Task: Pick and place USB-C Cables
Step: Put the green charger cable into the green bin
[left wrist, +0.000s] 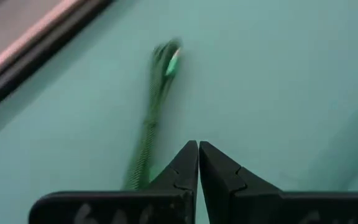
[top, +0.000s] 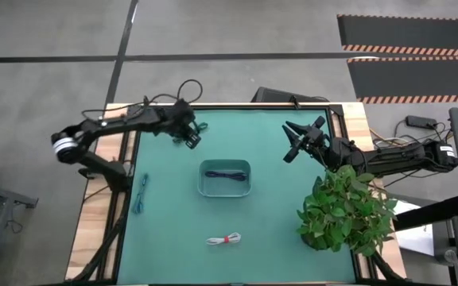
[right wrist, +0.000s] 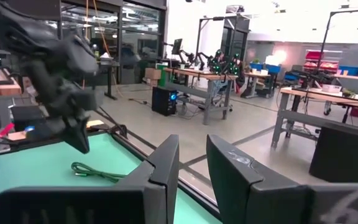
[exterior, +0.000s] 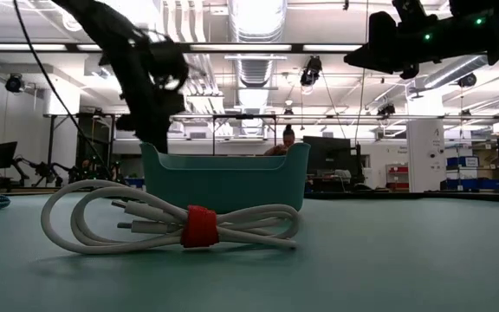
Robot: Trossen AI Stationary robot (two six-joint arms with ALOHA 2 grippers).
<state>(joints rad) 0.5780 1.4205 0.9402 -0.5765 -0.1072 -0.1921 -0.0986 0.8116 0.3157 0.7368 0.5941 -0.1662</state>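
Note:
The green cable (top: 201, 127) lies on the green mat near its far edge, and it also shows in the left wrist view (left wrist: 149, 134). My left gripper (top: 189, 133) hovers just beside it, pointing steeply down. Its fingers (left wrist: 197, 149) are shut with nothing between them. The dark blue cable (top: 227, 175) lies inside the tray (top: 205, 189) at the mat's middle. The teal cable (top: 140, 195) lies at the left, and the white cable with a red tie (top: 225, 238) lies near the front edge. My right gripper (top: 295, 141) waits raised at the far right, open and empty (right wrist: 192, 163).
A potted plant (top: 344, 210) stands at the right edge of the mat, below my right arm. A dark frame runs along the mat's far edge (top: 245, 105). The room beyond holds benches and a person behind the tray (exterior: 286, 139).

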